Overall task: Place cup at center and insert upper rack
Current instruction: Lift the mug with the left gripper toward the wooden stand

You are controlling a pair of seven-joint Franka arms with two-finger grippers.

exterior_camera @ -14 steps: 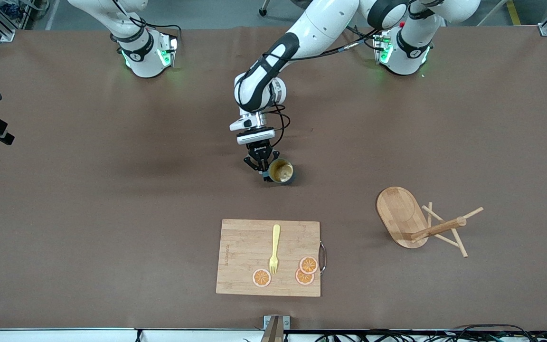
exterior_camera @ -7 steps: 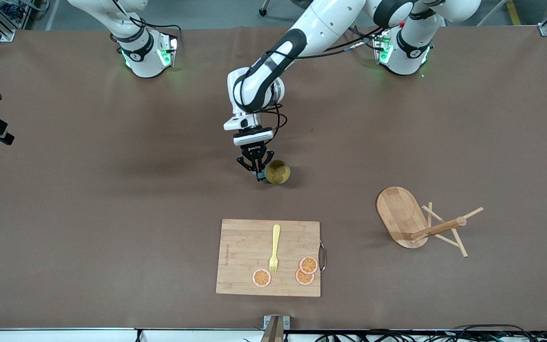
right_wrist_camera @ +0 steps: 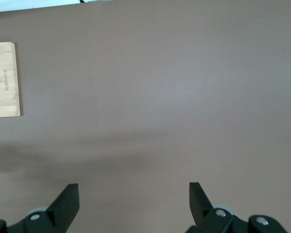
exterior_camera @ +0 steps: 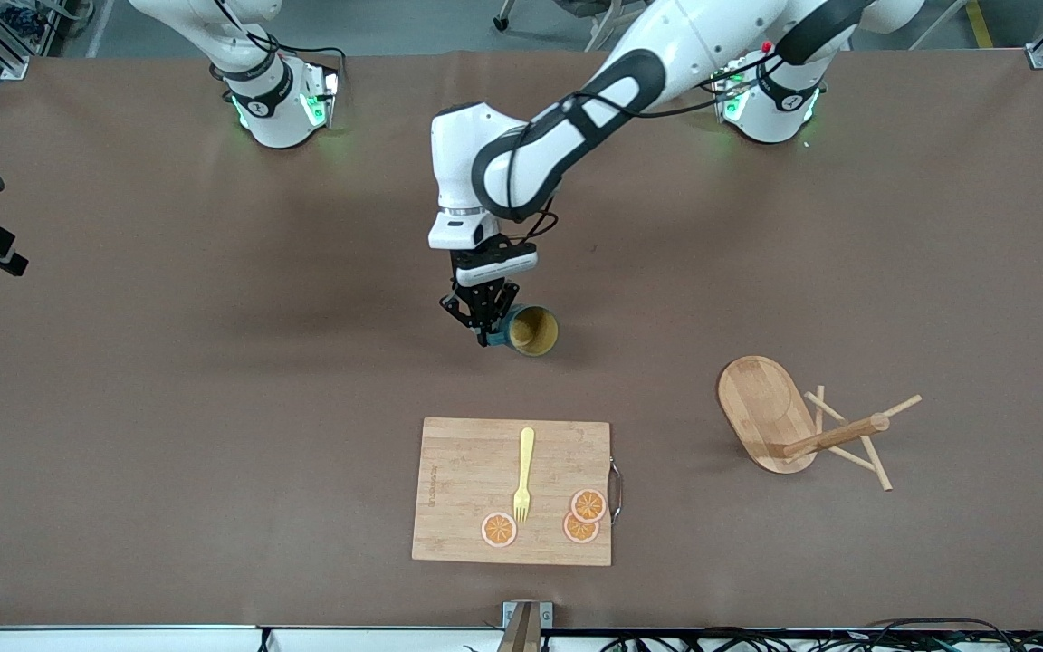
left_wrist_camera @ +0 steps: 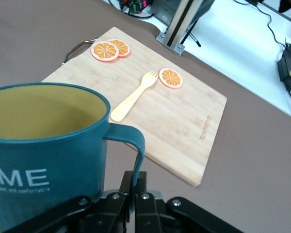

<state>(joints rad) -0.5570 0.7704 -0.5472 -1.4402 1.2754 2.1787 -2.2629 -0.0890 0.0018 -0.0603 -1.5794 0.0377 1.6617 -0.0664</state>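
Observation:
The cup [exterior_camera: 532,330], teal outside and mustard inside, is over the middle of the table, tilted a little so its side shows. My left gripper [exterior_camera: 488,337] is shut on the cup's thin handle [left_wrist_camera: 137,145]; in the left wrist view the cup [left_wrist_camera: 43,145] fills the foreground beside the left gripper [left_wrist_camera: 136,183]. The upper rack [exterior_camera: 789,421] lies tipped on its side toward the left arm's end of the table, oval base on edge, post and pegs resting on the surface. My right gripper [right_wrist_camera: 134,194] waits open over bare table.
A wooden cutting board [exterior_camera: 463,489] lies nearer the front camera than the cup, carrying a yellow fork [exterior_camera: 523,471] and three orange slices [exterior_camera: 587,505]. The left wrist view shows the same board [left_wrist_camera: 184,116]. Its corner [right_wrist_camera: 4,80] shows in the right wrist view.
The left arm's elbow and wrist have swung round, and the cup in its grip has tilted slightly while staying over about the same spot. The rack and board have not moved.

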